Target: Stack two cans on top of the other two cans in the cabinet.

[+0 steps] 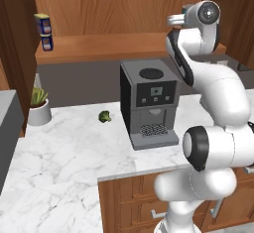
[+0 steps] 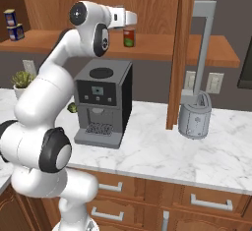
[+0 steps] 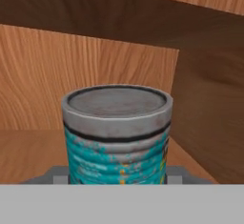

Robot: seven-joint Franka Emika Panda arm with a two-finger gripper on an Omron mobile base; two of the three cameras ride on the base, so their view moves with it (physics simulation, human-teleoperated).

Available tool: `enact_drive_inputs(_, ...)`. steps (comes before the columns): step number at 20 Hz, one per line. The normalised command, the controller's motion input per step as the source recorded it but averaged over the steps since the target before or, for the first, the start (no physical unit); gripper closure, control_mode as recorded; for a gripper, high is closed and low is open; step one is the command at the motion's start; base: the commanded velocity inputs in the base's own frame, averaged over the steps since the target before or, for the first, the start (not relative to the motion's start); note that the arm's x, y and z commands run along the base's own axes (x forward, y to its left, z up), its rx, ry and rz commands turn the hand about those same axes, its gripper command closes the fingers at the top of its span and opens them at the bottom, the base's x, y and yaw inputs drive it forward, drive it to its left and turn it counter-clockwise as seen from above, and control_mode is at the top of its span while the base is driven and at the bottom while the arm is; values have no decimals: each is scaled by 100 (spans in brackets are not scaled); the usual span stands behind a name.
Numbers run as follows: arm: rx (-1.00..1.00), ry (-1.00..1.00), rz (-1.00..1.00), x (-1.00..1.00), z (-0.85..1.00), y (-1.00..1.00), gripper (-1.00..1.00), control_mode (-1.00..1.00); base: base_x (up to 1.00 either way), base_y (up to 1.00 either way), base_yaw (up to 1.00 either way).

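Teal can with a silvery top [image 3: 117, 137] is standing upright close before the hand camera, inside the wide brown wooden wall cabinet [image 2: 162, 48], with wood-grain panels rising behind and beside it. Below, a dark grey coffee machine [image 1: 148, 103] is sitting on the white marble counter [image 1: 64, 152], with a small green broccoli floret [image 1: 104, 116] and a potted plant [image 1: 37, 105] to its left. Two small blue cans with yellow tops [image 1: 44, 31] are standing one upon the other at the shelf's far left end. A red can with a green mark [image 2: 129, 37] is resting on the shelf just beside the gripper [image 2: 132, 17], partly under it. Grey finger bases are flanking the teal can's foot, so the pincer is probably gripping it, though the contact itself is cut off.
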Motion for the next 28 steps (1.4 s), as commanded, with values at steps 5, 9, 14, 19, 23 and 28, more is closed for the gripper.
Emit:
enact_drive_inputs(5, 2, 5, 0, 17, -1, -15, 100, -100, 0, 0, 0)
enact_drive_inputs(9, 10, 7, 0, 18, -6, 0, 100, -100, 0, 0, 0)
enact_drive_inputs(14, 12, 2, 0, 18, 0, 0, 100, -100, 0, 0, 0)
enact_drive_inputs(19, 11, 0, 0, 21, 0, 0, 100, -100, 0, 0, 0)
enact_drive_inputs(23, 7, 0, 0, 14, -6, 0, 100, -100, 0, 0, 0)
enact_drive_inputs(28, 4, 0, 0, 14, -13, -1, 100, -100, 0, 0, 0)
